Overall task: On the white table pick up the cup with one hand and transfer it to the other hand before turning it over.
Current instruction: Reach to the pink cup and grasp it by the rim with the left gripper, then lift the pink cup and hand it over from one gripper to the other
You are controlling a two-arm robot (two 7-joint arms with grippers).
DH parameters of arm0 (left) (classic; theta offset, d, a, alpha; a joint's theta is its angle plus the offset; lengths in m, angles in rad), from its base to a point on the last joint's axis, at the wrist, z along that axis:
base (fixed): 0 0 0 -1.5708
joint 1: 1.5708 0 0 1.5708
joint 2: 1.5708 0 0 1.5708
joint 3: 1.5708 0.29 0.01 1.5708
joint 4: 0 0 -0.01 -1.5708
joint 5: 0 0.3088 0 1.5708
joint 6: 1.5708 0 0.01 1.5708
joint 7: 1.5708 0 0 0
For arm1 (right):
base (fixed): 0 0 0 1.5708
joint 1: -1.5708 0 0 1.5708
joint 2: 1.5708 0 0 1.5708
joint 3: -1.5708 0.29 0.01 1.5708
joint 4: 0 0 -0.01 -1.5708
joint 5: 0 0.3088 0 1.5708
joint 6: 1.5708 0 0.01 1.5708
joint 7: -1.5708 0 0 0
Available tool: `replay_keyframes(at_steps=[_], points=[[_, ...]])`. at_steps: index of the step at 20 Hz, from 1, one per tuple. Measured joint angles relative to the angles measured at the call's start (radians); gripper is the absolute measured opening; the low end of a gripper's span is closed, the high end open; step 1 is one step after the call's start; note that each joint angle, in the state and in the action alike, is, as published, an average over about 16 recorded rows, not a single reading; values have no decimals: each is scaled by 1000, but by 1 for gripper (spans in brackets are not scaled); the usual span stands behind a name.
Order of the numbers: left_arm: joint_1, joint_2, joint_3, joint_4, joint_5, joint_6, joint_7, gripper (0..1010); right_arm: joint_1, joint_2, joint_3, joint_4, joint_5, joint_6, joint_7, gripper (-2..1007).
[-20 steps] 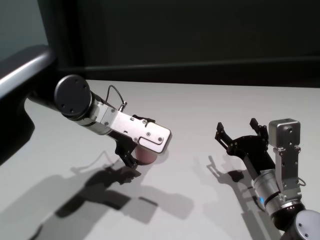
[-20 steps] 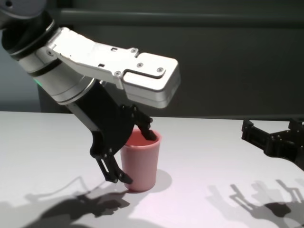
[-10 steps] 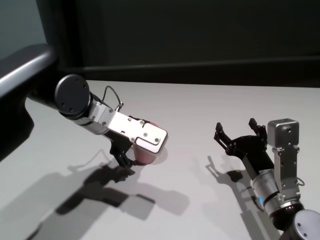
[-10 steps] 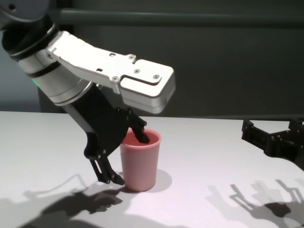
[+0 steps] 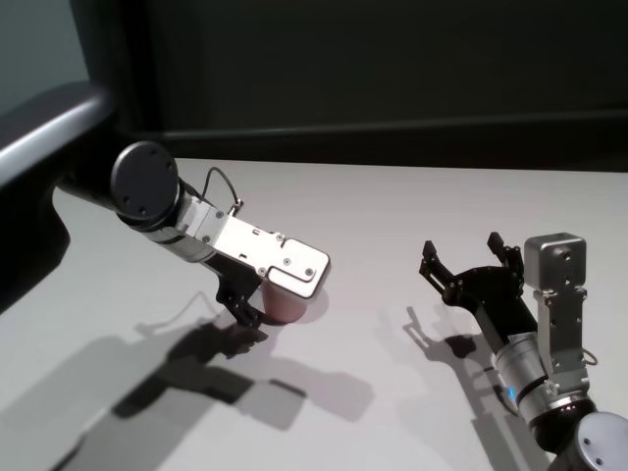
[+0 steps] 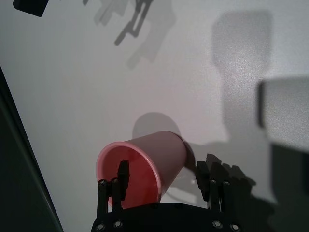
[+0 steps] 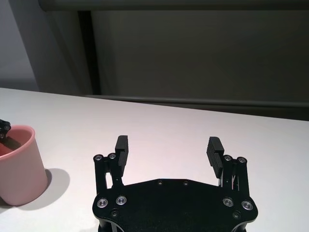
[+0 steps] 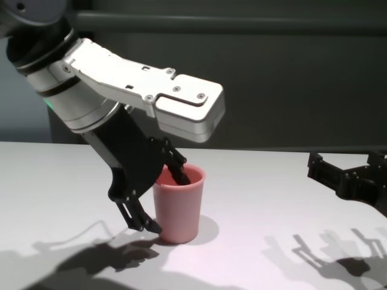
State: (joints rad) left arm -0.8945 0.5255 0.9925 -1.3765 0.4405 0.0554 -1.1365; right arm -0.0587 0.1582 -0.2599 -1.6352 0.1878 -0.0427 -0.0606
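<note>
chest view: left gripper [image 8: 162,202] straddles the cup [image 8: 178,205] wall, jaws apart; right gripper [image 8: 347,175] spread, well apart.

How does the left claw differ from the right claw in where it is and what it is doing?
The left claw straddles the wall of the cup, one finger inside and one outside; the right claw has nothing between its fingers. The left claw reaches down to the white table; the right claw hovers apart from the cup. Both are black and pronged.

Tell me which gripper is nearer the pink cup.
Left. The left gripper straddles the wall of the cup, one finger inside the rim and one outside. The right gripper hovers open, well off to the cup's right, apart from it.
</note>
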Motion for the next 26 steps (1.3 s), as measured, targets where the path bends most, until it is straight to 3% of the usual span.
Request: replay_keyframes(at_steps=[5, 16, 21, 26], points=[[-4, -2, 9, 10, -14, -5, 3, 785, 0, 0, 0, 0, 0, 0, 0, 1002], [1, 8, 18, 24, -51, -19, 33, 417, 0, 0, 0, 0, 0, 0, 0, 1002], [15, 27, 9, 18, -78, -23, 59, 251, 0, 0, 0, 0, 0, 0, 0, 1002], [39, 48, -20, 13, -130, -31, 102, 132, 0, 0, 0, 0, 0, 0, 0, 1002]])
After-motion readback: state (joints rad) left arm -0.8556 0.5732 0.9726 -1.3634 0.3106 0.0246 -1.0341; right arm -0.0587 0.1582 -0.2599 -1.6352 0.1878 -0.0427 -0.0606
